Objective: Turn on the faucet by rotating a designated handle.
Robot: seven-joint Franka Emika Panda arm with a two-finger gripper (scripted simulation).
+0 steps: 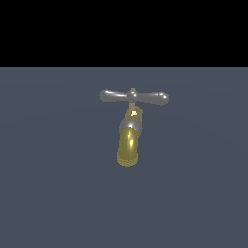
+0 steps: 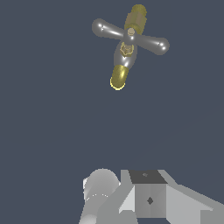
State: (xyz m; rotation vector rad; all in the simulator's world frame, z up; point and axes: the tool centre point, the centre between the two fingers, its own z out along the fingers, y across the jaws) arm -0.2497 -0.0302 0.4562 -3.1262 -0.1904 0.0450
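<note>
Standing clear of faucet (image 1: 129, 140), gripper (image 2: 144, 197) cropped; jaw state unclear; handle (image 1: 133, 96) untouched.

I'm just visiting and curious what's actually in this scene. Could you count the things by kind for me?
Faucets: 1, the faucet, brass-yellow spout with a grey collar.
Handles: 1, the handle, a grey crossbar with two rounded ends on the faucet's stem.
Robot pincers: 1, the pincer, only partly seen in the wrist view, apart from the faucet.
Total: 3.

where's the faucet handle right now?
In the exterior view the handle sits just above centre, a grey crossbar lying level atop the brass stem, above the faucet spout. No gripper near it there.
</note>
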